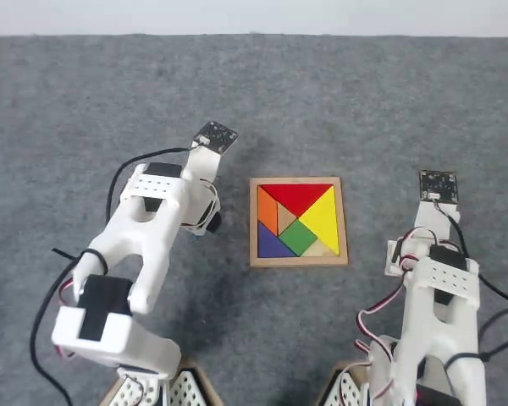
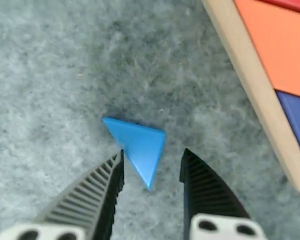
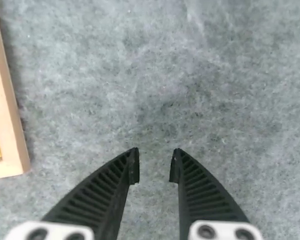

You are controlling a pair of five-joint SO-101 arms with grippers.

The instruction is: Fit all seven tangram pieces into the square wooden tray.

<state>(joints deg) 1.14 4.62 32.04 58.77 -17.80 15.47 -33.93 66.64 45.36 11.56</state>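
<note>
Tabletop (image 1: 85, 101): grey felt-like covering throughout.

Left arm (image 1: 144, 228): enters from 7 o'clock of the tabletop, and its wrist sits just off the tray's 9 o'clock side. Left end effector (image 2: 153, 154): part open, pointing down at the covering, holding nothing. Its fingers (image 2: 107, 185) stand one to each side of a corner of the blue triangle (image 2: 139, 147). Whether either finger touches the piece cannot be told.

Blue triangle: lies flat on the covering, outside the tray, at the tray's 9 o'clock side, near it but apart.

Tray (image 1: 254, 222): square, wooden, flat near the tabletop's centre, between the two arms. Inside it, the red triangle (image 1: 298, 197) fills the 12 o'clock part and the yellow triangle (image 1: 323, 218) the 3 o'clock part. The orange piece (image 1: 267, 209) lies along the 9 o'clock wall, the purple triangle (image 1: 271, 244) sits in the 7 o'clock corner, and the green square (image 1: 299, 238) is at 6 o'clock. A small tan triangle (image 1: 285, 220) sits at the centre. Pale bare wood shows in the 5 o'clock corner.

Right arm (image 1: 440, 296): enters from 5 o'clock of the tabletop and stands off the tray's 3 o'clock side. Right end effector (image 3: 154, 165): a narrow gap between its fingers, holding nothing, above bare covering with the tray's outer wall beside it.
</note>
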